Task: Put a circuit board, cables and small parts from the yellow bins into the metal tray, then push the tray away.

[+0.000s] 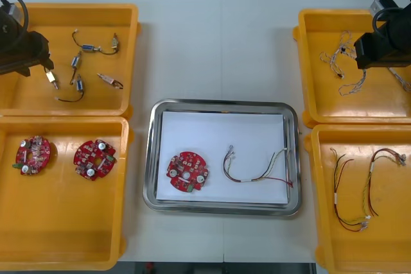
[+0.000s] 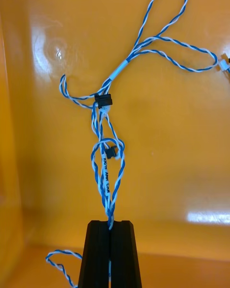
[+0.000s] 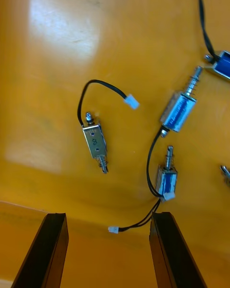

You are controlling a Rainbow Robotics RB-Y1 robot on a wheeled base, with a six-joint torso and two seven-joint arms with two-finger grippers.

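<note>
The right fingers (image 2: 98,254) are pinching a twisted blue and white cable (image 2: 106,173), stretching straight out from them, in the glossy bin (image 2: 182,139) at the desk's (image 1: 218,43) far right corner. The left fingers (image 3: 48,249) are gaping wide above shiny metal parts (image 3: 178,111).

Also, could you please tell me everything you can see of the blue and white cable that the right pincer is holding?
The twisted blue and white cable is a thin wire pair, looped several times, with two small black clips, a white sleeve and a printed white label. It is nipped between the shut fingers of the right pincer and stretches over the floor of the far right yellow bin; whether it is lifted I cannot tell.
</note>
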